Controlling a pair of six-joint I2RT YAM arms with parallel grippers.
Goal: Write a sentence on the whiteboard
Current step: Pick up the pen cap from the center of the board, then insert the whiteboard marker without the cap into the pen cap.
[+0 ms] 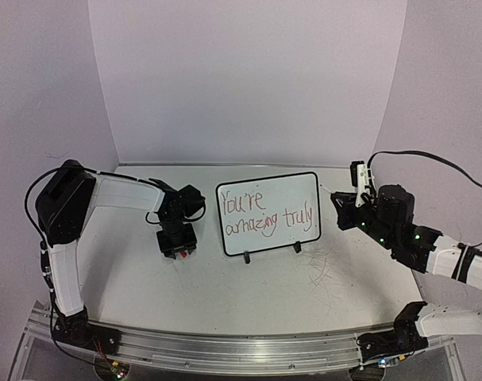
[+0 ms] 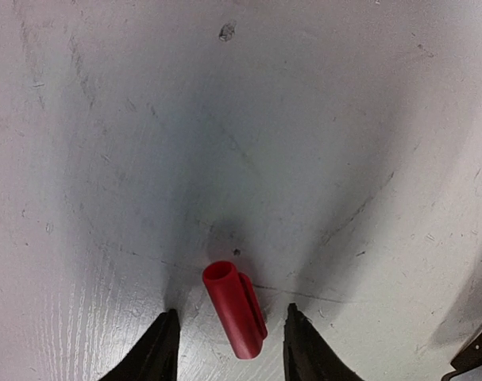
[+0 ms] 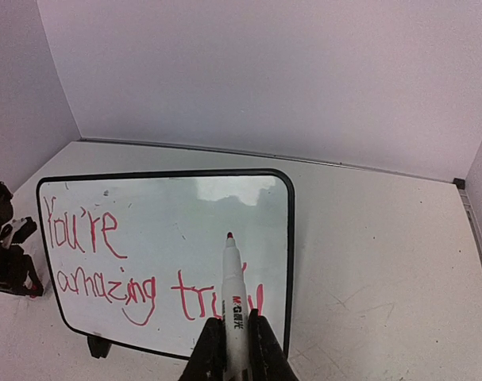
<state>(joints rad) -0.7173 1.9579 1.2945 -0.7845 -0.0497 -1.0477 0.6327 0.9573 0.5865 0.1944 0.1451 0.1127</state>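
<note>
The whiteboard (image 1: 288, 194) stands on its two black feet mid-table, tilted back. The sentence (image 1: 264, 214) in red reads "You're amazing truly" in two lines. My right gripper (image 1: 345, 200) is just right of the board, shut on a white red-tipped marker (image 3: 233, 294); the tip hovers just off the board's right edge, near its upper part. My left gripper (image 1: 177, 244) points down at the table, left of the board. In the left wrist view it (image 2: 233, 349) is open, with a red marker cap (image 2: 235, 311) lying between its fingers.
The scuffed grey-white tabletop (image 1: 248, 294) is closed in by lilac walls (image 1: 248, 79) at the back and both sides. A metal rail (image 1: 225, 349) runs along the near edge. The left gripper shows at the left edge of the right wrist view (image 3: 6, 254).
</note>
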